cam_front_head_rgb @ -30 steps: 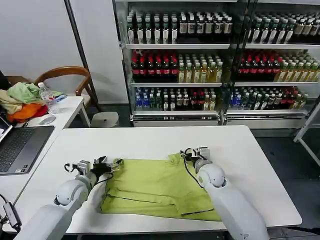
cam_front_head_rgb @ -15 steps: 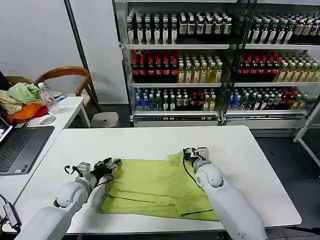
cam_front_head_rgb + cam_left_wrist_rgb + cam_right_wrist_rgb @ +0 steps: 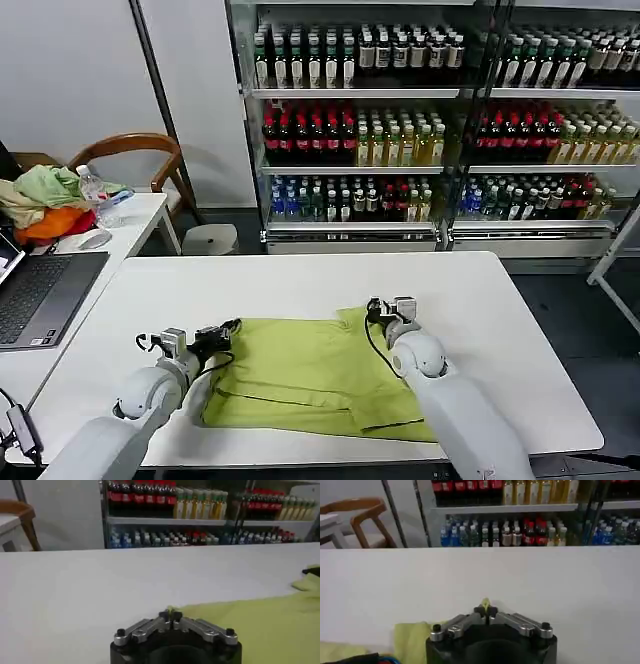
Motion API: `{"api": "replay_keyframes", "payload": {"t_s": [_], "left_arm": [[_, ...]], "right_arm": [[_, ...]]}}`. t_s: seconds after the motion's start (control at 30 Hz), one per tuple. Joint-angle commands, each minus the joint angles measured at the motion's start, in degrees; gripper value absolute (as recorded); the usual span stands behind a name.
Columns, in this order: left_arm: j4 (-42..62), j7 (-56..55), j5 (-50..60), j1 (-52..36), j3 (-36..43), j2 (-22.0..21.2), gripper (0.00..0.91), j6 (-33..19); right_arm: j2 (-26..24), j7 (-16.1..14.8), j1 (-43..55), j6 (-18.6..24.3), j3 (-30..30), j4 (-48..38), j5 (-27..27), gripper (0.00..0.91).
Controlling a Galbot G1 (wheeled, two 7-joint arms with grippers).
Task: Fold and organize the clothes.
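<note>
Head view has the lime T-shirt lying partly folded on the white table, close to its near edge. Left gripper is pinched tight on the shirt's far left corner, fingertips pressed together on the fabric. Right gripper is doing the same at the far right corner, a bit of green cloth poking out between its closed tips.
</note>
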Motion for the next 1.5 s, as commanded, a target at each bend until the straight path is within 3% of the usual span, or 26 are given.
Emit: {"api": "replay_keyframes", "payload": {"t_s": [0.03,0.3,0.67,0.9,1.5], "left_arm": [[-4.42,-0.62,-0.59,1.69,-1.3,0.96,0.05,-0.87],[-13.5,-0.74,-0.87,9.7,-4.84,2.65,0.05,-1.39],[-18.9,-0.43,-0.37,17.37,-8.92,3.41,0.05,-2.94],[-20.51,-0.48,-0.04,20.46,-10.93,3.37,0.05,-3.41],[-21.17,-0.56,0.68,24.24,-13.52,4.18,0.05,-5.15]], "right_arm": [[-1.63,1.13,-1.35,-0.26,0.47,5.72,0.89,0.0],[-5.94,2.19,-6.82,-1.49,2.43,18.21,2.84,0.0],[-7.79,1.13,-13.51,-0.78,4.89,25.26,2.71,0.0],[-10.34,2.09,-21.06,-0.84,6.51,31.85,2.28,0.0],[-12.97,0.64,-32.73,2.12,9.77,40.39,-3.01,0.0]]}}
